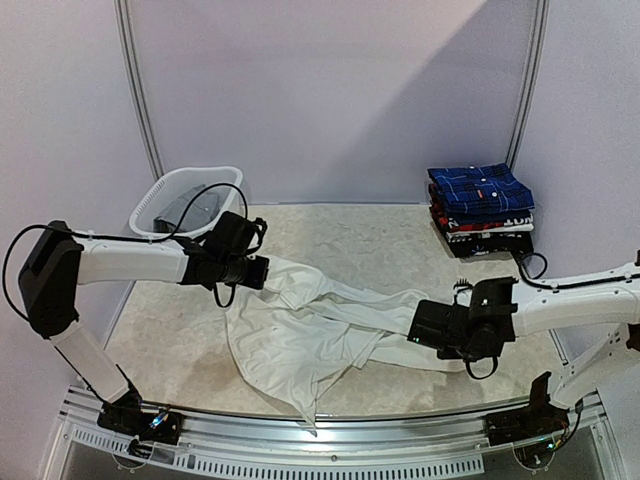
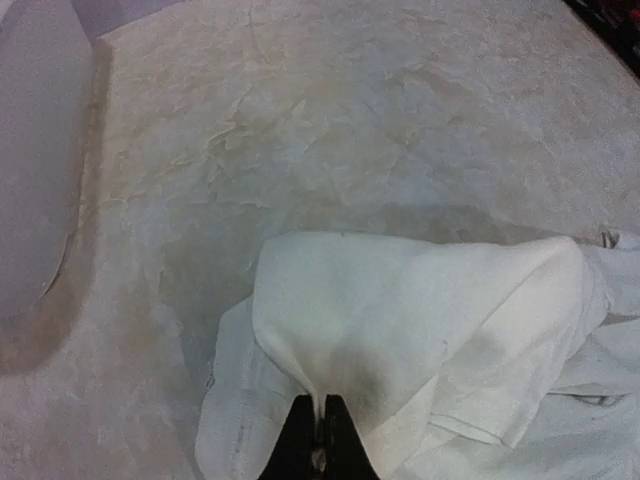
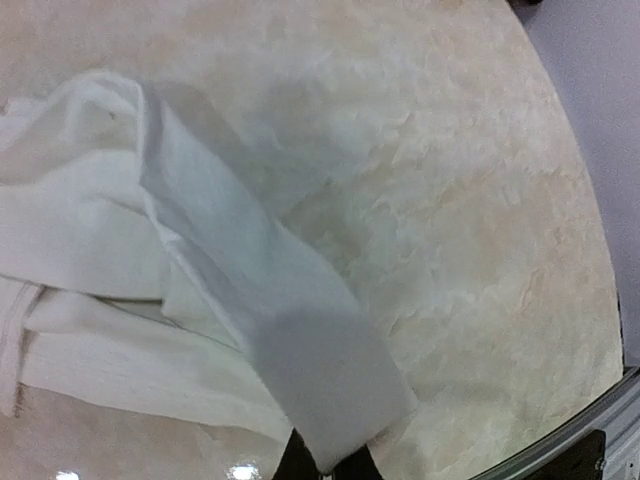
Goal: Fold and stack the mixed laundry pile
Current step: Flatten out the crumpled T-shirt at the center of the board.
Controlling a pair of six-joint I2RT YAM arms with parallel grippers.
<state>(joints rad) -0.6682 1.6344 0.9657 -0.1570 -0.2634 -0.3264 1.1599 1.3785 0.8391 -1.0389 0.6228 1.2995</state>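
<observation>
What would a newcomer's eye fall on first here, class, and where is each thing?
A crumpled white shirt sprawls across the middle of the table, with the left gripper shut on its far-left end and the right gripper shut on its right end. At the far right corner sits a neat stack of folded clothes, a dark blue plaid shirt on top. A white slotted basket stands at the far left.

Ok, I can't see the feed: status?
Left gripper shut on white shirt. Right gripper shut on its far end. Shirt crumpled, unfolded. Basket, folded stack clear of shirt.
</observation>
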